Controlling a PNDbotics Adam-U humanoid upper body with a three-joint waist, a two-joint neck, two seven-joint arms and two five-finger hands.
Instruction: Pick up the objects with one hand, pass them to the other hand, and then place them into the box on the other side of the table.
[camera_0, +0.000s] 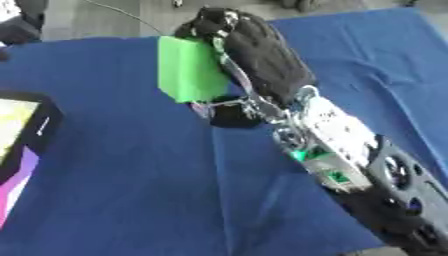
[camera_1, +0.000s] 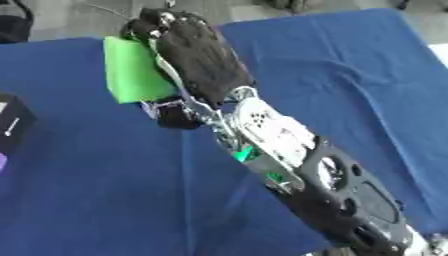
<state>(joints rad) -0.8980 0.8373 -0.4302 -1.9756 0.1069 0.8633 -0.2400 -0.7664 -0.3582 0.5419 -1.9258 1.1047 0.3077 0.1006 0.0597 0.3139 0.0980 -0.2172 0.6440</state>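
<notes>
Right hand (camera_0: 258, 55) reaches in from lower right, fingers curled round green block (camera_0: 188, 70), block upright and raised over far middle of table (camera_0: 131, 190). Blue cloth (camera_1: 87, 200) covers table; wide bare stretch below and left of block. Black box (camera_0: 22, 135) sits at left edge, well apart from block.
</notes>
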